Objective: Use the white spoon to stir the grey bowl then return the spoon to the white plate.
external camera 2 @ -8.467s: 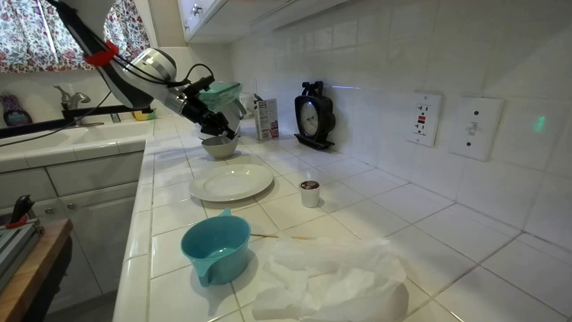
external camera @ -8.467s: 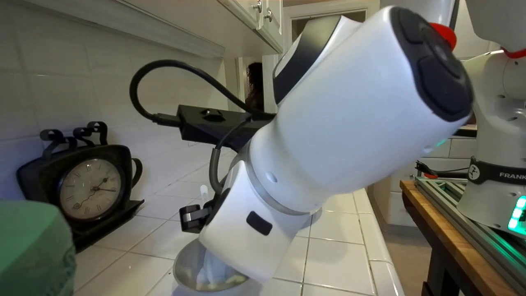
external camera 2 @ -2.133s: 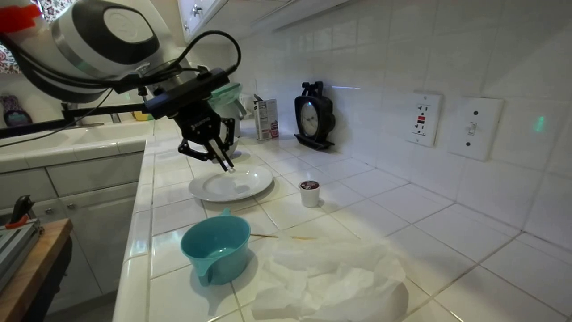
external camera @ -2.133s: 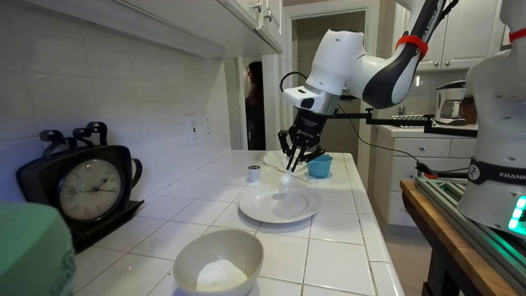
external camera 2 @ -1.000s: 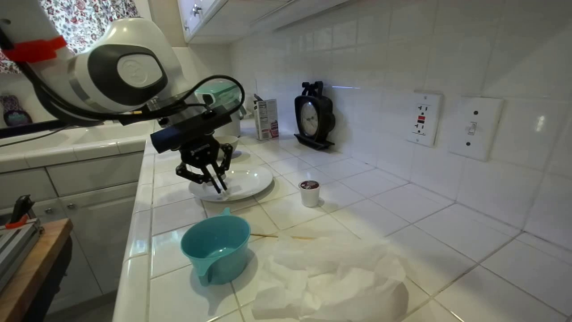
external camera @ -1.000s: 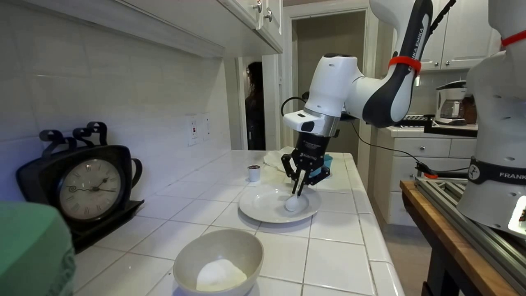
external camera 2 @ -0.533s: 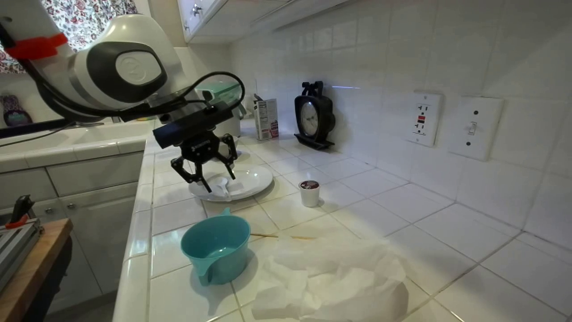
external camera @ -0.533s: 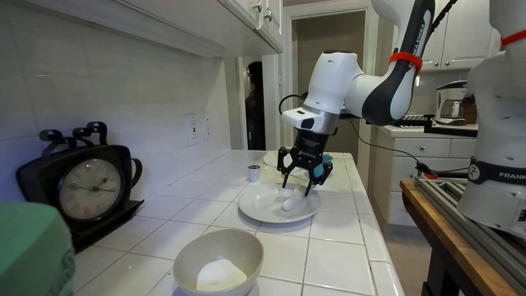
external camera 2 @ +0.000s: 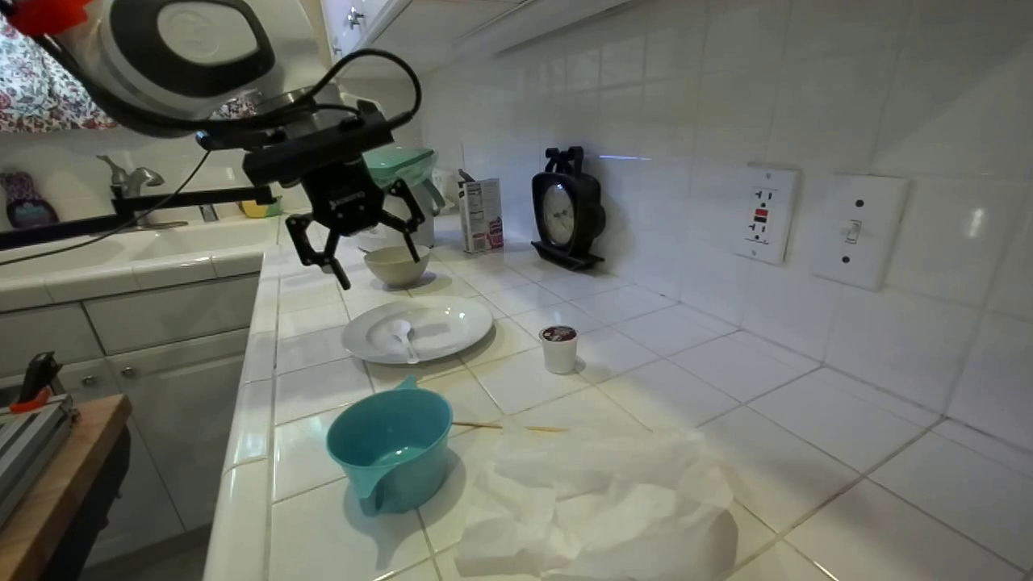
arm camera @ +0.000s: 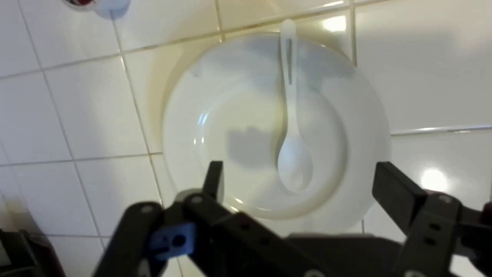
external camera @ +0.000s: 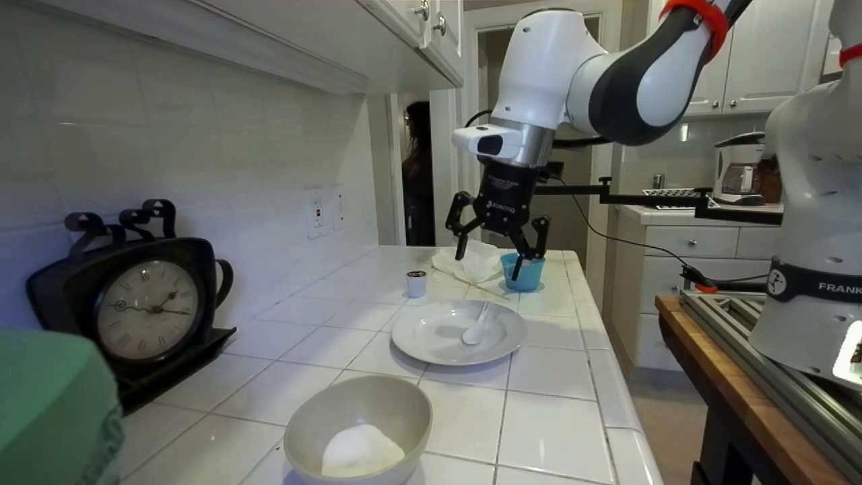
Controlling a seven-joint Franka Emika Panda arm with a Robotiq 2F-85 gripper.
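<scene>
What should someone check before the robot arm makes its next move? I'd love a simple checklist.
1. White spoon on the white plate: ok.
2. Whole spoon inside the plate's edge: not ok; in the wrist view, the handle tip pokes past it.
3. End effector open: ok; its fingers stand wide apart.
4. End effector clear of the spoon: ok; both exterior views show a gap.
5. Grey bowl upright: ok.
6. White heap in the bowl fully stirred: cannot tell.

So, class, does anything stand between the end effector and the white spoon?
Nothing visible does: the open end effector hangs over the white plate, and in the wrist view the white spoon lies on it uncovered.
</scene>
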